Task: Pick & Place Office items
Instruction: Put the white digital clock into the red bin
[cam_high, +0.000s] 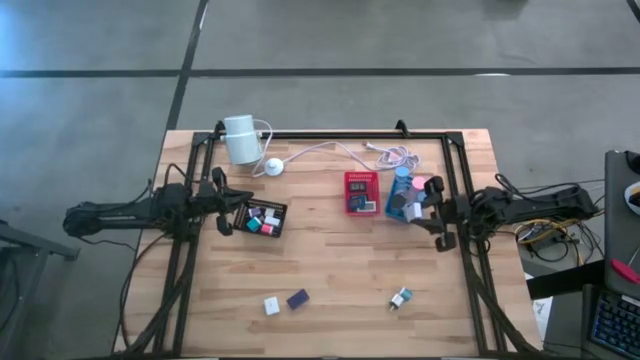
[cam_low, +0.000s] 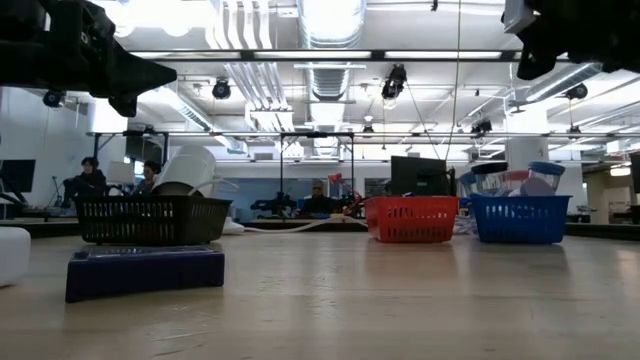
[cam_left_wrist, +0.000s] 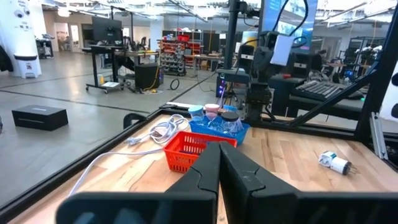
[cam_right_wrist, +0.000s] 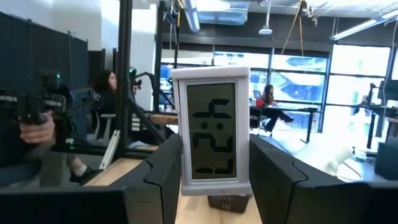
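We see the right gripper (cam_right_wrist: 211, 171) up off the wooden bench (cam_high: 330, 265) near its right edge, just beside the blue plastic basket (cam_high: 399, 197), clamped on a small white digital clock with a grey LCD face (cam_right_wrist: 211, 130); both dark fingers (cam_right_wrist: 165, 165) press the clock's sides in the right wrist view, clock upright. In the high view we only make out a pale bit at that gripper (cam_high: 428, 203), so the wrist view settles what is held.

The left gripper (cam_left_wrist: 219, 163) has its fingers pressed together with nothing between them, and it hangs above the bench by the left edge, just beside the black mesh basket (cam_high: 261, 218). That basket carries several tiny white, teal and pink pieces.

The red mesh basket (cam_high: 361, 192) sits mid-bench toward the far edge, touching or just beside the blue one, with small pieces inside; the blue basket holds round-topped items in blue, pink and black.

Loose office items near the front edge: a small white block (cam_high: 271, 305), a dark blue rectangular piece (cam_high: 298, 298) just beside it, and a small white-and-teal plug-like piece (cam_high: 401, 298) well apart toward the right.

A white cylinder (cam_high: 240, 138) with white cable (cam_high: 330, 150) and round puck (cam_high: 273, 167) lies along the far edge. People (cam_right_wrist: 37, 134) sit in the room behind.
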